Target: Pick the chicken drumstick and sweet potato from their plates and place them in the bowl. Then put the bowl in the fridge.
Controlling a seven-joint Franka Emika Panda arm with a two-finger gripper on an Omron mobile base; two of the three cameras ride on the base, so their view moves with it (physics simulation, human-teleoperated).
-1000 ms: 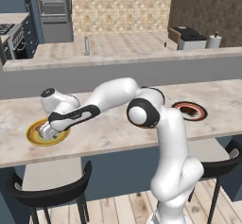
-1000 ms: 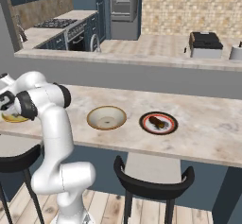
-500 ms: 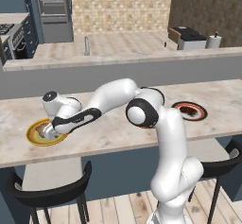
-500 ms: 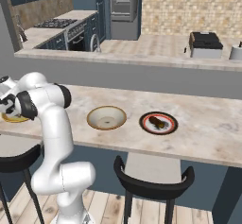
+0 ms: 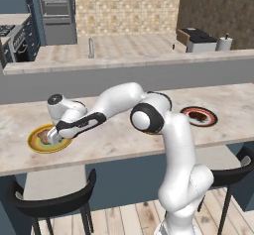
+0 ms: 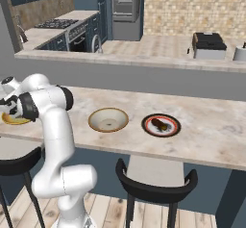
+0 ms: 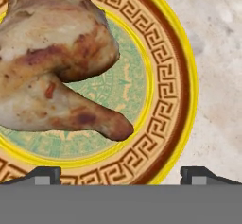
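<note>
Two fingers spread wide over the chicken drumstick [image 7: 56,62]

Fingers [image 7: 118,173] hang open, gripping nothing, just above the yellow-rimmed plate [image 5: 34,142] at the far left of the tabletop [image 6: 211,126], where the drumstick lies on the green centre. To the right sits the bowl [image 6: 108,120], and just right of it a dark-rimmed plate [image 6: 161,125] carrying the sweet potato [image 6: 160,123]

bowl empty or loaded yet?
Empty. The bowl shows only its bare cream inside; the chicken drumstick lies on its yellow-rimmed plate, and the sweet potato on the other plate.
</note>
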